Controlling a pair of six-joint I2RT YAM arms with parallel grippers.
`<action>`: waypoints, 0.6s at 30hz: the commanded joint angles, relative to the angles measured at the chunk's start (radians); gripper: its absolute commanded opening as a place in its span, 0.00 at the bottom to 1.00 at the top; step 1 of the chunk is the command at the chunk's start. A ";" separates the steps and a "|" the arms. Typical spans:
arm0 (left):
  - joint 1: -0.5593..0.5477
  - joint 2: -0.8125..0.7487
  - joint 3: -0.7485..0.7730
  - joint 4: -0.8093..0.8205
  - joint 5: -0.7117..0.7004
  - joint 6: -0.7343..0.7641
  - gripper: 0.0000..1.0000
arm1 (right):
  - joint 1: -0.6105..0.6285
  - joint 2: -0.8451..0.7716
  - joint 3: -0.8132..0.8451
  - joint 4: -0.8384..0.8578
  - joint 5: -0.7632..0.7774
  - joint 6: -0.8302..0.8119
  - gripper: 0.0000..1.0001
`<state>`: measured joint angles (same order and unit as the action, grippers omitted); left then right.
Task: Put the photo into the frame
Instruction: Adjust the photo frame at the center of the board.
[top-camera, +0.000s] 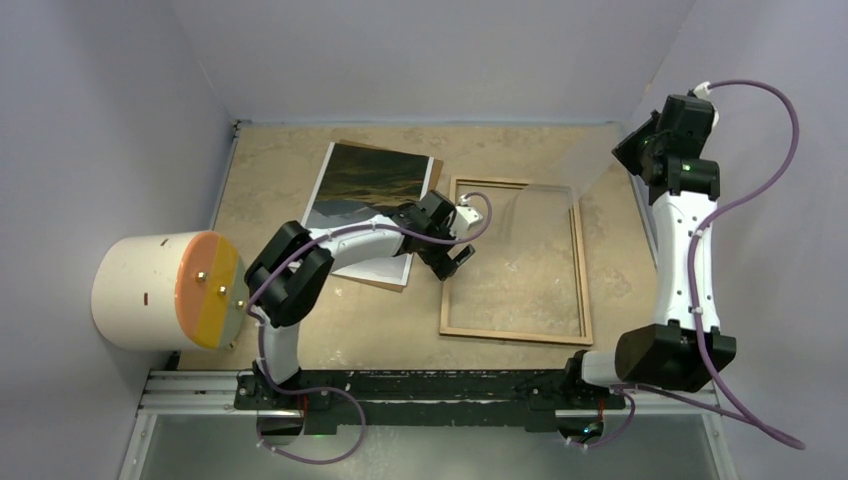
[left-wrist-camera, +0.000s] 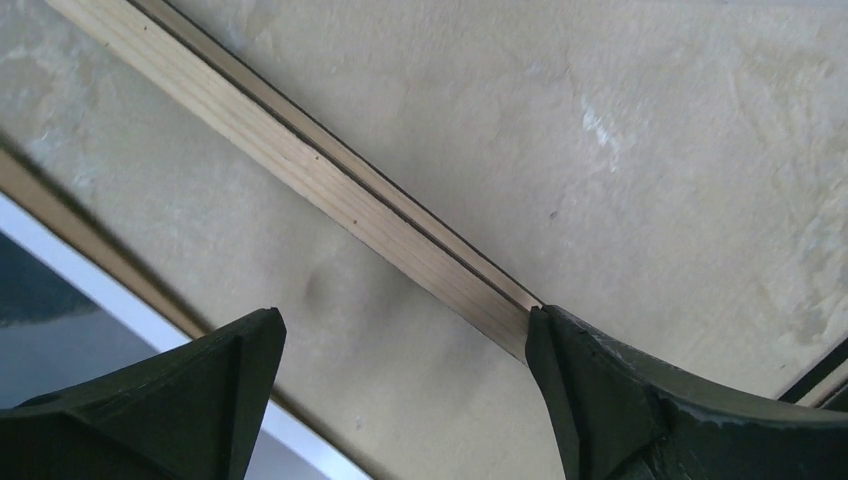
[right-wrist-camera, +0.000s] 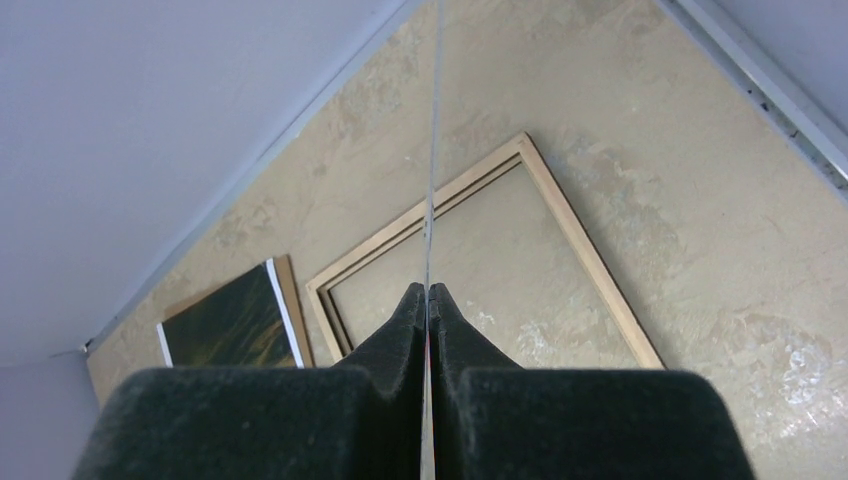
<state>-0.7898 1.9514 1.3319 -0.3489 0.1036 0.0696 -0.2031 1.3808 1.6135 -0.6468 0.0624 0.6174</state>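
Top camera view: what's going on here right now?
The right gripper is shut on the edge of a thin clear pane, held up off the table. The left gripper hangs open at the left rail of the thin light-wood rectangular frame, which lies back-up. The glossy mountain-landscape photo lies on a brown backing board left of the frame, not yet in it.

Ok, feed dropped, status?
Left gripper open at frame rail. Right gripper shut on clear pane, aloft. Photo outside, on backing board.

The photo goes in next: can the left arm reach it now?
Probably yes: the left gripper is open, empty, close beside the photo; only that arm's own forearm hangs over it.
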 joint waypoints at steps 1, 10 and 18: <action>0.016 -0.051 -0.104 -0.047 -0.138 0.139 1.00 | -0.001 -0.034 -0.054 0.092 -0.077 -0.008 0.00; 0.026 -0.140 -0.187 -0.050 -0.136 0.259 1.00 | -0.001 -0.048 -0.116 0.117 -0.164 -0.004 0.00; 0.093 -0.261 -0.096 -0.135 -0.051 0.290 1.00 | 0.000 -0.043 -0.073 0.112 -0.287 0.003 0.00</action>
<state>-0.7513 1.7760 1.1660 -0.3756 0.0147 0.3168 -0.2031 1.3670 1.4967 -0.5755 -0.1146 0.6174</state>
